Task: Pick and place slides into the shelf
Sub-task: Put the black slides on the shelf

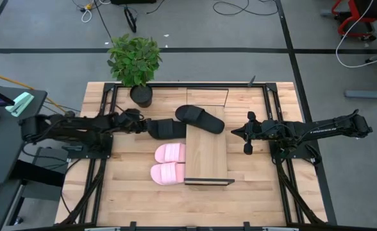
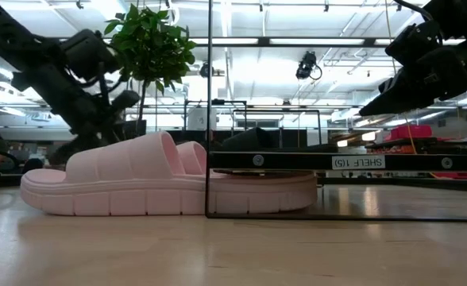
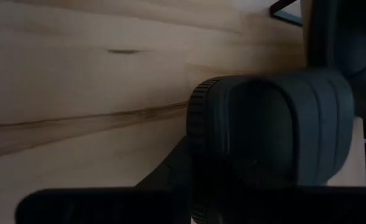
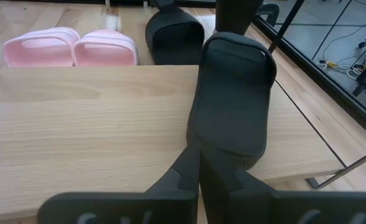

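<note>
The shelf [image 1: 208, 157], a light-wood board on a thin black frame, stands mid-table. One black slide [image 1: 200, 119] lies aslant on the shelf's far end [image 4: 233, 93]. A second black slide [image 1: 166, 129] is left of the shelf, at my left gripper [image 1: 143, 124], which is shut on it. Two pink slides [image 1: 169, 153] [image 1: 168, 173] sit side by side on the table against the shelf's left side, one end of each under the board. My right gripper [image 1: 234, 131] is shut, right of the shelf, with its tips a little short of the near end of the slide on the board. My left gripper [image 3: 192, 168] holds the black slide by the ribbed sole rim [image 3: 197, 127] at the end nearest the arm, coming at a slant from the table's left. One finger [image 3: 170, 177] lies outside the rim; the slide hides the other. My right gripper [image 4: 200, 158] stands clear of the sole end [image 4: 226, 149] of the slide on the shelf.
A potted plant [image 1: 135, 64] stands at the table's far edge, just beyond my left gripper. Black frame rails run along the table's left and right sides. Bare board shows on the shelf's near half [image 1: 208, 168], and bare tabletop toward the near edge [image 1: 188, 205].
</note>
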You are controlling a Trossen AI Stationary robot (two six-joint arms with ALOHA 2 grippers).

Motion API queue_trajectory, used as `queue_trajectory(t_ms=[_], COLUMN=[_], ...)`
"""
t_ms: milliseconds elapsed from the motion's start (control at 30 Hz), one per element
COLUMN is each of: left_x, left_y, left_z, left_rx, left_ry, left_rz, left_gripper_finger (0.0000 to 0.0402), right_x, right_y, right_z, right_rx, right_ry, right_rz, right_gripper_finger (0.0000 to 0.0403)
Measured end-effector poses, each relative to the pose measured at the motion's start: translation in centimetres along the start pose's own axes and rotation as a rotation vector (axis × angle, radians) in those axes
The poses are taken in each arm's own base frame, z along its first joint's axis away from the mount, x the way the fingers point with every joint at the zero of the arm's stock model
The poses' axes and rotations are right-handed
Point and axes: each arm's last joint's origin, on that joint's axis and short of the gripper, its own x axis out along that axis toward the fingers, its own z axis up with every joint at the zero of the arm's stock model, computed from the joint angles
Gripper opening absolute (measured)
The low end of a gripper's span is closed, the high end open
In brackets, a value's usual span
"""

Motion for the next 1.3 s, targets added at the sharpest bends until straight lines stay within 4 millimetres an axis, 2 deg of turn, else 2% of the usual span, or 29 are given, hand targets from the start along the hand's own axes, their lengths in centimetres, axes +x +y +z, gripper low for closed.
queue_trajectory(t_ms=[233,400,500,633,833,1000,1200,1300], left_x=[-2.3,-4.0,-5.9,-9.3,-12.6,-13.3,-13.5,-13.5], left_y=[1.2,1.1,0.1,-1.1,-4.0,-4.7,-3.2,-3.5], left_z=[-0.3,-0.2,0.4,1.4,2.6,2.4,1.5,1.4], left_rx=[0.008,0.007,0.042,0.113,0.15,0.163,0.159,0.162], left_ry=[0.029,0.021,0.007,-0.041,-0.121,-0.087,0.028,0.021], left_rz=[0.09,0.065,0.068,0.167,0.033,0.005,0.151,0.113], left_gripper_finger=[0.0049,0.0049,0.0049,0.0049,0.0049,0.0049,0.0049,0.0049], right_x=[0.0,0.0,0.0,0.0,0.0,0.0,0.0,0.0], right_y=[0.0,0.0,0.0,0.0,0.0,0.0,0.0,0.0], right_z=[0.0,0.0,0.0,0.0,0.0,0.0,0.0,0.0], right_rx=[0.0,0.0,0.0,0.0,0.0,0.006,0.015,0.018], right_ry=[0.0,0.0,0.0,0.0,0.0,0.0,0.001,0.001], right_rz=[0.0,0.0,0.0,0.001,0.001,0.0,0.001,0.001], right_gripper_finger=[0.0013,0.0013,0.0013,0.0013,0.0013,0.0013,0.0013,0.0013])
